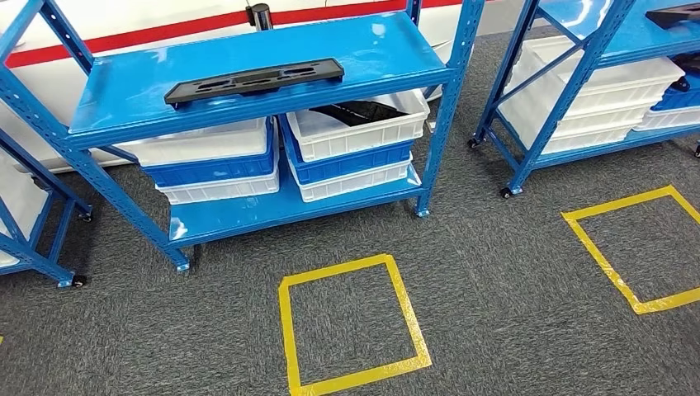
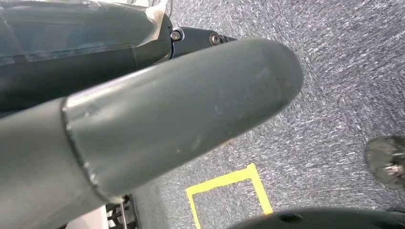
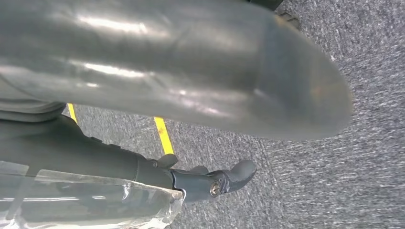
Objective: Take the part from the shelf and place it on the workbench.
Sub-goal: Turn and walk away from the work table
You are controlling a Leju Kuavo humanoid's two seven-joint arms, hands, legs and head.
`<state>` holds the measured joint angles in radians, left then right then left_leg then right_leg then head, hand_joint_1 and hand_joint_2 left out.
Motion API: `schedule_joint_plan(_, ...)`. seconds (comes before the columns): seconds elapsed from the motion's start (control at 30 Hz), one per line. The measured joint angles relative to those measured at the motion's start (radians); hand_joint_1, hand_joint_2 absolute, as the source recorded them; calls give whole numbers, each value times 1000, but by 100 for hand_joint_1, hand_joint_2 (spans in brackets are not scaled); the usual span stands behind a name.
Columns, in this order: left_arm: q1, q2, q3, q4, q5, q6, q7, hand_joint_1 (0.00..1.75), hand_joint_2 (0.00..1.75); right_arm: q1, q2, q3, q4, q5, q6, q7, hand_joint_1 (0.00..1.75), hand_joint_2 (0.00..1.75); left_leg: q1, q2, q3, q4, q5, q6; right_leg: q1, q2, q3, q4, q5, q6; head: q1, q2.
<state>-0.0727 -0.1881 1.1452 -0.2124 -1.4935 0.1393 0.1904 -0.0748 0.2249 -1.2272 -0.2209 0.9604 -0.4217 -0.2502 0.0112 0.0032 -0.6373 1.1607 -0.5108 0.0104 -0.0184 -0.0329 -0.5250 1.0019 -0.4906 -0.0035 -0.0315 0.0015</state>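
Note:
A long flat black part [image 1: 254, 80] with slots lies across the top level of the blue shelf [image 1: 124, 99], straight ahead of me and a little left. It lies alone there, with nothing touching it. My left hand [image 2: 157, 109] hangs over the grey carpet with its thumb and dark fingers stretched out, holding nothing. My right hand [image 3: 191, 81] likewise hangs above the carpet, its fingers [image 3: 229, 177] apart and nothing in them.
White and blue bins [image 1: 351, 140] are stacked on the lower level, one holding a dark part [image 1: 357, 111]. A second blue shelf [image 1: 578, 49] with bins stands at the right. Yellow tape squares [image 1: 351, 326] [image 1: 636, 247] mark the grey carpet before each shelf.

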Motion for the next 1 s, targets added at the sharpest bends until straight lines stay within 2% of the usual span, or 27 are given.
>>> schedule_joint_plan(0.07,-2,0,0,0,6,0,0,0,0,0,1,2,0,6,2,0,0,0,-7,20,59,-118,43,14,5,-6,4,0,-3,4,1,0)
schedule_joint_plan(0.1,-3,0,0,0,10,0,-1,0,0,-1,2,3,0,9,3,0,0,0,-11,25,71,-144,47,20,6,-9,5,-1,-5,7,1,0)
schedule_joint_plan(0.17,-3,0,0,0,18,1,-4,0,0,-1,2,5,0,15,6,0,0,0,-17,19,72,-153,47,29,7,-16,8,-5,-5,17,1,0)
schedule_joint_plan(0.23,-3,-3,1,0,24,1,-9,0,0,-2,2,7,0,19,9,0,0,0,-13,9,80,-171,58,39,8,-11,3,8,-15,26,1,0)
schedule_joint_plan(0.3,-3,-7,2,0,26,1,-13,0,0,-3,1,8,0,20,12,0,0,0,-7,0,86,-185,70,48,7,11,-39,95,-58,24,4,0)
schedule_joint_plan(0.37,-3,-11,2,0,26,0,-14,0,0,-2,-2,8,0,21,15,0,0,0,-8,-10,84,-186,73,52,5,23,-109,232,-114,22,6,0)
schedule_joint_plan(0.4,-3,-12,2,0,26,-1,-14,0,0,-1,-3,8,0,21,16,0,0,0,-8,-16,83,-185,72,52,4,25,-133,278,-126,26,7,0)
schedule_joint_plan(0.43,-3,-13,2,1,25,-2,-15,0,0,0,-4,8,0,20,16,0,0,0,-8,-23,84,-185,72,51,3,25,-139,285,-120,35,8,0)
schedule_joint_plan(0.47,-2,-14,3,1,23,-2,-15,0,0,1,-6,8,0,20,16,0,0,0,-8,-30,84,-183,72,50,2,26,-124,250,-98,46,8,0)
schedule_joint_plan(0.53,-3,-15,3,2,17,-3,-16,0,0,0,-8,8,0,17,15,0,0,0,-9,-44,84,-176,68,44,-4,35,-58,106,-38,63,10,0)
schedule_joint_plan(0.57,-3,-16,2,2,13,-3,-17,0,0,0,-8,8,0,16,14,0,0,0,-12,-50,83,-170,63,38,-6,41,-32,47,-16,61,11,0)
schedule_joint_plan(0.6,-3,-16,2,2,10,-4,-17,0,0,-1,-8,8,0,14,13,0,0,0,-14,-54,81,-165,58,32,-7,45,-17,12,-4,55,11,0)
schedule_joint_plan(0.63,-2,-15,2,2,7,-4,-17,0,0,-1,-8,8,0,13,12,0,0,0,-15,-57,80,-161,54,26,-5,46,-13,-1,0,45,10,0)
schedule_joint_plan(0.73,-1,-14,1,2,3,-5,-14,0,0,-2,-7,7,0,12,10,1,0,0,-8,-52,75,-148,42,11,-9,38,-6,-2,5,18,7,0)
schedule_joint_plan(0.8,0,-14,1,2,1,-7,-11,0,0,-1,-6,7,0,13,7,2,0,0,-4,-32,41,-72,-7,1,-12,31,-3,-4,9,7,0,0)
schedule_joint_plan(0.87,0,-15,0,2,0,-8,-9,0,87,0,-6,7,0,15,6,2,0,0,0,-17,-25,62,-75,-9,-10,21,-4,-4,8,2,-6,0)
schedule_joint_plan(0.9,0,-15,0,2,0,-8,-7,0,131,1,-6,7,0,16,6,3,0,0,1,-15,-51,112,-91,-11,-9,16,-4,-3,7,2,-6,0)
schedule_joint_plan(0.93,0,-15,0,2,0,-8,-6,0,175,1,-6,7,0,17,6,4,0,0,2,-13,-62,128,-86,-12,-9,12,-4,-3,6,1,-6,0)
schedule_joint_plan(0.97,1,-15,0,2,0,-8,-5,0,175,0,-6,7,0,18,6,5,0,0,3,-10,-53,105,-63,-12,-9,8,-3,-3,5,1,-6,0)
schedule_joint_plan(1.0,1,-15,0,2,-1,-6,-4,0,131,0,-6,7,0,19,6,5,0,0,4,-4,-23,44,-27,-10,-9,5,-1,-3,4,3,-6,0)
